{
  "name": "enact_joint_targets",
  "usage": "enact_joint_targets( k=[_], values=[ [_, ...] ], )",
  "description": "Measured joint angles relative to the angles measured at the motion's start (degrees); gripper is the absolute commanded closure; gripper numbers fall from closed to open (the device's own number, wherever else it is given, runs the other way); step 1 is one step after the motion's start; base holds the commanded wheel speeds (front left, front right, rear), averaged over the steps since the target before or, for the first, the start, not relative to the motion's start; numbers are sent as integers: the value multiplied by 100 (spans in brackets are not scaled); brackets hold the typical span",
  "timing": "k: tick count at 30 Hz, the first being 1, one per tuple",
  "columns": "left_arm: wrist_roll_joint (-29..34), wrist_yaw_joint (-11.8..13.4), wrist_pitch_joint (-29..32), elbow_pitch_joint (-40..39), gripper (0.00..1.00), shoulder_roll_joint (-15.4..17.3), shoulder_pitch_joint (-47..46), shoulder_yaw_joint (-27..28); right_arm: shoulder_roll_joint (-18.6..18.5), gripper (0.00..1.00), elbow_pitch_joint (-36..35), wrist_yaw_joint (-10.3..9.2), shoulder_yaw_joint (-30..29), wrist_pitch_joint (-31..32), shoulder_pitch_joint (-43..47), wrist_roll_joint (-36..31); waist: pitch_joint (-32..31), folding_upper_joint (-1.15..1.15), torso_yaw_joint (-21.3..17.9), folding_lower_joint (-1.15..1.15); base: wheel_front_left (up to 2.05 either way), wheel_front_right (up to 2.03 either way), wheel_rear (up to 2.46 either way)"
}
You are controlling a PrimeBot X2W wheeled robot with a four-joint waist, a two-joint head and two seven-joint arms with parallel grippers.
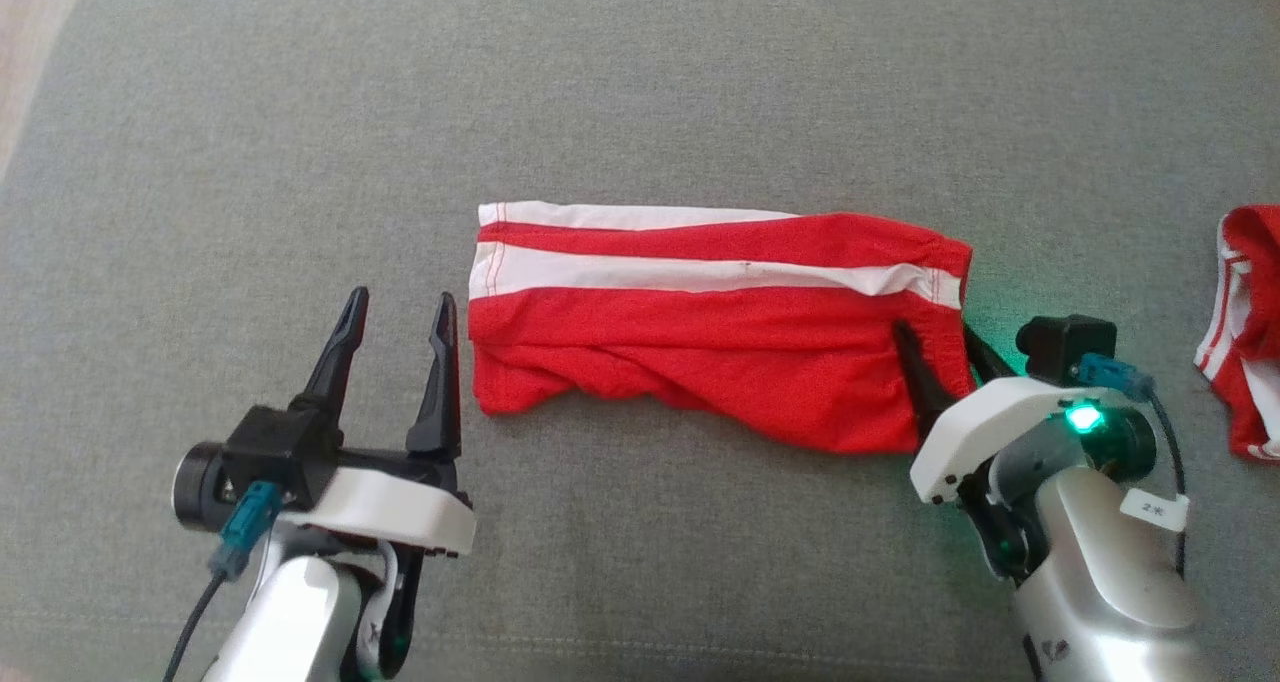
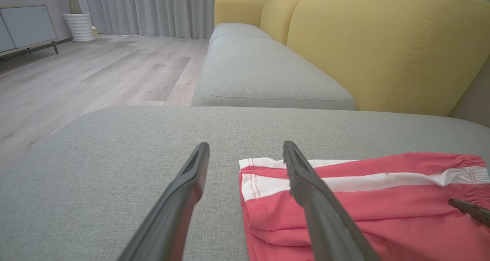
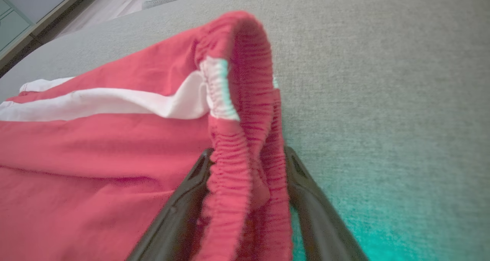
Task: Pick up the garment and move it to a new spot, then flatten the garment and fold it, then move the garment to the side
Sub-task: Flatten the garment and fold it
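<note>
The garment (image 1: pixel 720 332) is a pair of red shorts with white side stripes, lying folded lengthwise on the grey cushion (image 1: pixel 640 82). My right gripper (image 1: pixel 935 332) is at its right end, open. Its two fingers straddle the gathered elastic waistband (image 3: pixel 245 111), which bunches up between them. My left gripper (image 1: pixel 400 297) hovers open just left of the garment's hem end, holding nothing. In the left wrist view its right finger (image 2: pixel 317 199) overlaps the hem of the garment (image 2: pixel 383 222), and one right gripper finger (image 2: pixel 471 209) pokes in at the far right.
A second red-and-white cloth (image 1: pixel 1240 332) lies at the cushion's right edge. Beyond the cushion stand a yellow sofa back (image 2: pixel 383 43) and another grey seat (image 2: pixel 260 73). Wooden floor (image 2: pixel 95 73) lies beyond the cushion's left edge.
</note>
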Motion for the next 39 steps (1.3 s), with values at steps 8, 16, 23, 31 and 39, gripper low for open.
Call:
enact_joint_targets(
  k=[8,16,23,31,39],
  values=[
    [9,-1,-7,26,0,-1,-6,14,-65,100,35,0,153,23,7,391,-76,0,-106,0,0,0,0],
    [9,-2,-7,29,0,-3,3,14,-576,100,-355,0,203,240,403,912,-185,0,-197,0,0,0,0],
    [9,1,-7,30,0,-9,53,13,-861,100,-1340,0,359,1306,608,2127,-286,0,-271,0,0,0,0],
    [9,-44,-7,82,0,-34,49,-23,-813,100,-2407,0,254,2649,498,3408,-279,0,-165,0,0,0,0],
    [9,-92,-7,169,0,-149,-11,-68,-180,100,-2286,0,971,3099,-76,3824,-187,0,169,0,0,0,0]
  ],
)
